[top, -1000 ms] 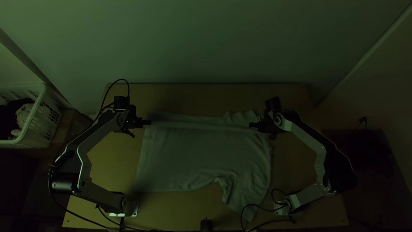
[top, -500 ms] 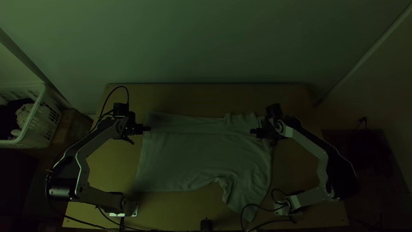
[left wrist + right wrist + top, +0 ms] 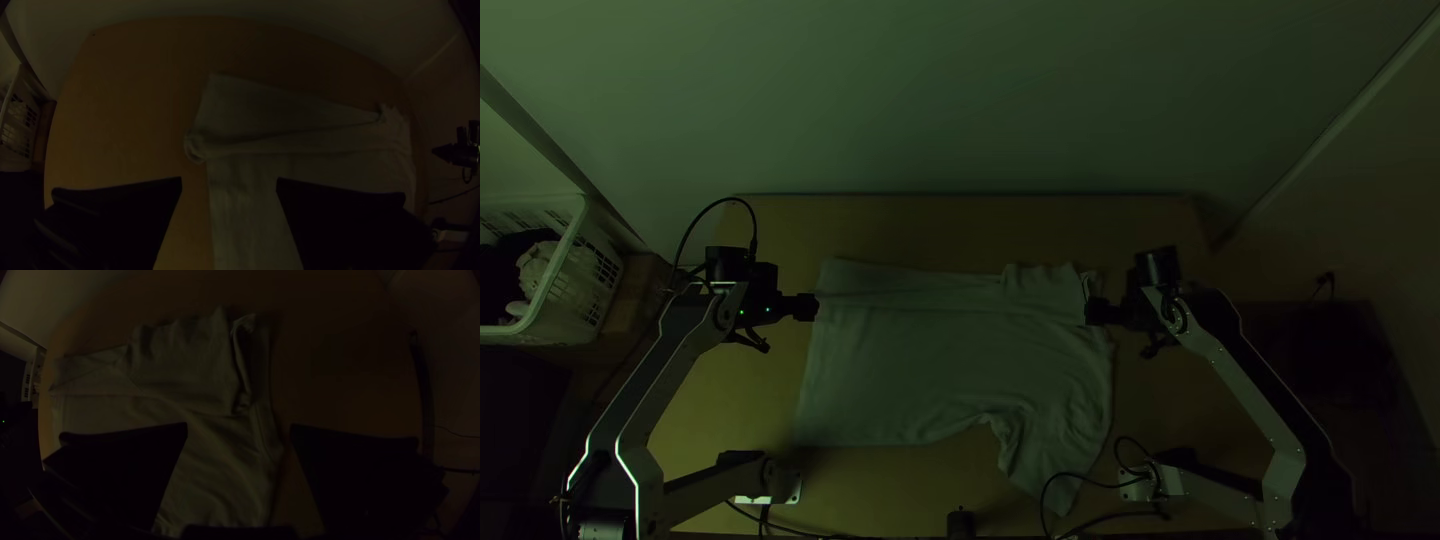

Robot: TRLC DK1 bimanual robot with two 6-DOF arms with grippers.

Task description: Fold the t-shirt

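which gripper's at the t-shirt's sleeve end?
The right gripper, open, by the end with the sleeve; the left gripper is by the straight edge.

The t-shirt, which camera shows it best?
The top view: it takes in nearly the whole t-shirt, a strip folded over along its far side. The left wrist view shows that strip's rolled end; the right wrist view, its rumpled other end.
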